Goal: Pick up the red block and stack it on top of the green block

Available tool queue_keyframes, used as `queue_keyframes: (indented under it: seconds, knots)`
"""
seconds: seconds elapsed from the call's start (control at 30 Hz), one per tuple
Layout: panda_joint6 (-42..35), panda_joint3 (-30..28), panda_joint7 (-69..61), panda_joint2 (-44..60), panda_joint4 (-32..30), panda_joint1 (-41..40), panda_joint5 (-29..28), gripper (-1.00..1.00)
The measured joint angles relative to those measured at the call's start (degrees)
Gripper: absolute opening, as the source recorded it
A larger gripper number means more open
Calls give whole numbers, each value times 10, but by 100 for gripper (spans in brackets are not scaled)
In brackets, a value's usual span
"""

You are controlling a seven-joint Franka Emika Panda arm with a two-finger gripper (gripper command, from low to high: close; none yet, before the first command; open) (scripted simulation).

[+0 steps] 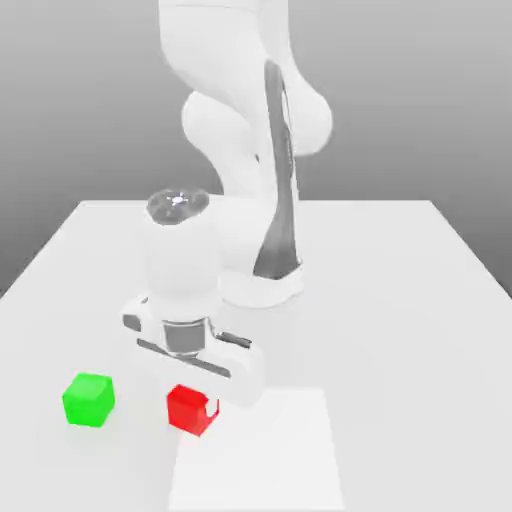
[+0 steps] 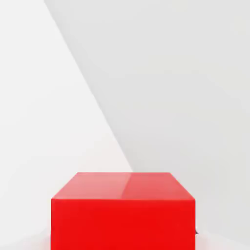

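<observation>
Red block [image 1: 190, 408] nearest, low on the white counter [image 1: 400, 300], the jaws [image 1: 203, 405] down around it with a fingertip showing at its side; whether they've clamped on it I cannot tell. Green block [image 1: 88, 399] sits apart toward the exterior view's left. Grasp step in hand, I judge; next calls for a lift and carry over green, arm bent forward, wrist pointing down

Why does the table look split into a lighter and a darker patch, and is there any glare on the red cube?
Exterior view: a paler rectangle lies on the table beside the red block; the green block shows evenly lit faces. Hand view: a straight diagonal edge divides lighter from greyer surface, and the red block's top carries a soft sheen.
</observation>
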Motion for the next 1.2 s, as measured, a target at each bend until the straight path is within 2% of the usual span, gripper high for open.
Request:
queue_keyframes:
  seconds: [0.2,0.9,1.13,1.17,1.2]
  knots:
    - [-81,-9,-34,-88,-7,-5,-16,-100]
    - [-160,-107,-568,-107,53,-108,-27,-100]
    - [-65,-89,-650,0,62,-119,37,-100]
    - [-55,-85,-655,11,63,-122,44,100]
    - [-55,-85,-655,11,63,-122,44,100]
